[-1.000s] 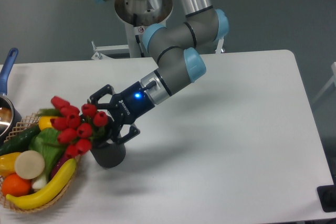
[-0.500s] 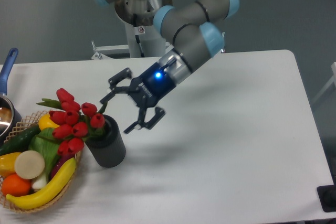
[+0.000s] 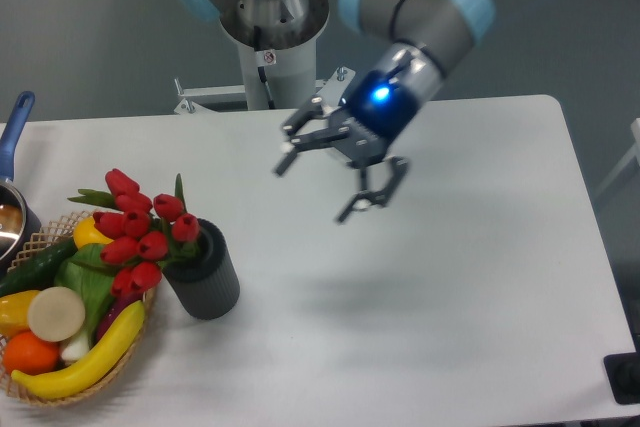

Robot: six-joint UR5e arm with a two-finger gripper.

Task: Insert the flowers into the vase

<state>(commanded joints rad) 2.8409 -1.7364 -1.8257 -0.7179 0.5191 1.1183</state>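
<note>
You have the flowers [image 3: 140,232] sitting in the vase [image 3: 205,277] at the lower left of the frame: their stems go down into the round mouth, and the red buds lean out to the left, over the edge of the wicker basket [image 3: 40,392]. The vase stands upright on the white table [image 3: 450,297], just beside the basket's right side. Your gripper [image 3: 313,187] hangs in the air near the upper middle of the frame, up and to the right of the bouquet and well apart from it; nothing touches the flowers or the vase. Its two fingers are spread wide with nothing between them, pointing down and left toward the table, and a blue light glows on the wrist behind them. The basket holds a yellow banana [image 3: 85,362] along its front, an orange [image 3: 28,352], a pale round slice [image 3: 56,313], a green leafy vegetable [image 3: 85,282] and a dark green cucumber [image 3: 35,265]. At the far left edge you can see part of a pot with a blue handle [image 3: 14,127] rising from it.
</note>
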